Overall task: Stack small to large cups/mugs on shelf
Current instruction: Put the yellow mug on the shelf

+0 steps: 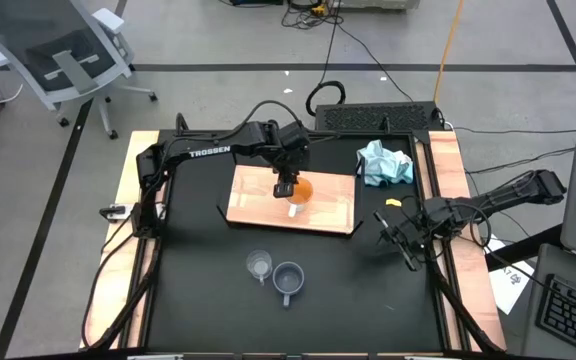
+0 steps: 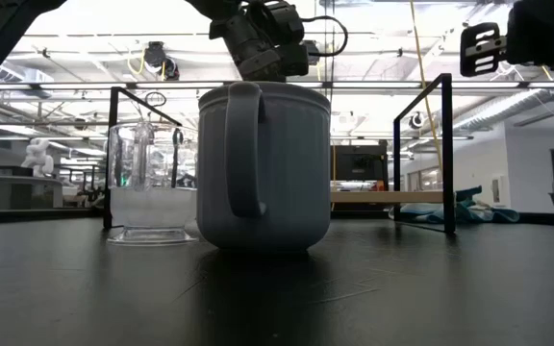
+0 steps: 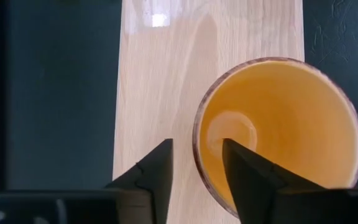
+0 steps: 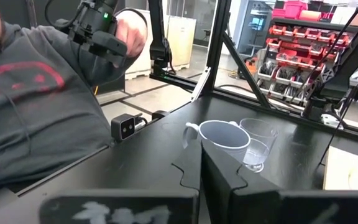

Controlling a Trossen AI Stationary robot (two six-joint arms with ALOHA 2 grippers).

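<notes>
At frame centre, the left gripper (image 3: 196, 168) straddles the orange mug's (image 1: 301, 188) rim on the shelf (image 1: 258, 200), fingers apart, not yet clamped. Closing off-centre could tip it. Lower centre, blue-grey mug (image 1: 288, 279) and glass cup (image 1: 259, 265) wait on the counter; right gripper (image 1: 408, 243) idles closed.

In the low view the blue-grey mug (image 2: 263, 165) is hiding most of the shelf (image 2: 407, 196) from you, and the orange mug is not showing there. In the left wrist view the orange mug's rim is lying inside the picture, and part of its handle is showing at the right.
</notes>
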